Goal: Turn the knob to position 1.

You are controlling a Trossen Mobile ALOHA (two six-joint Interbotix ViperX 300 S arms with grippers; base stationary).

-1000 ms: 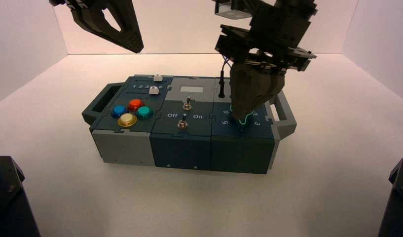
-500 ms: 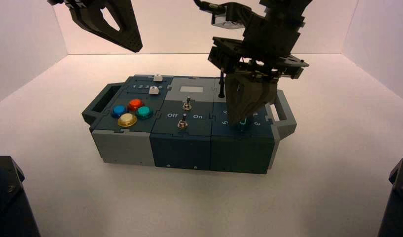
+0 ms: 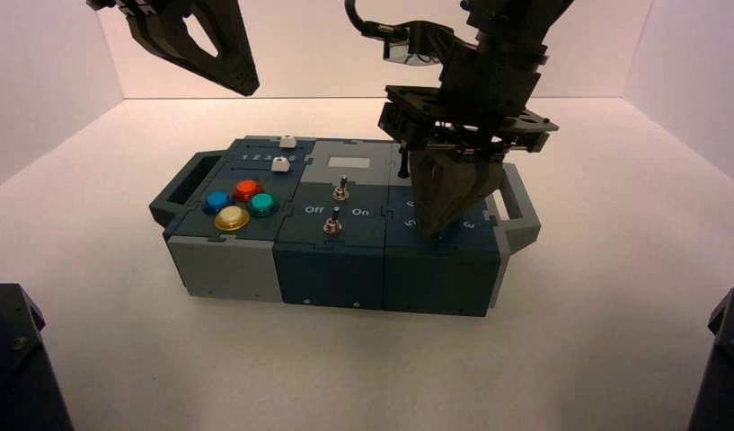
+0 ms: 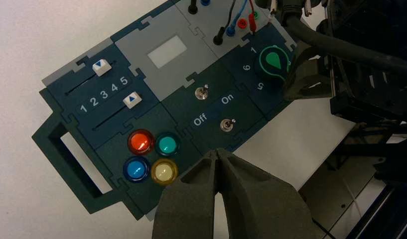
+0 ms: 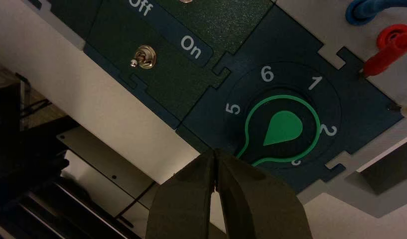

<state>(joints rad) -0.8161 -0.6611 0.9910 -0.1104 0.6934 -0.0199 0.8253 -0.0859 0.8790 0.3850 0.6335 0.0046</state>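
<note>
Knob (image 5: 283, 128) still needs turning: its pointer's away from the 1 (image 5: 315, 83), and your right gripper (image 5: 215, 152) is clenched on nothing beside it.

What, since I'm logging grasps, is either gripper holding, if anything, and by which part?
Nothing: the right gripper is shut beside the black, green-outlined rotary knob; the left gripper, also shut, hangs above the box.

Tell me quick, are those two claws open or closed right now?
Left gripper: closed, nothing in it, idle above the box.
Right gripper: closed, tips at the knob.
</note>
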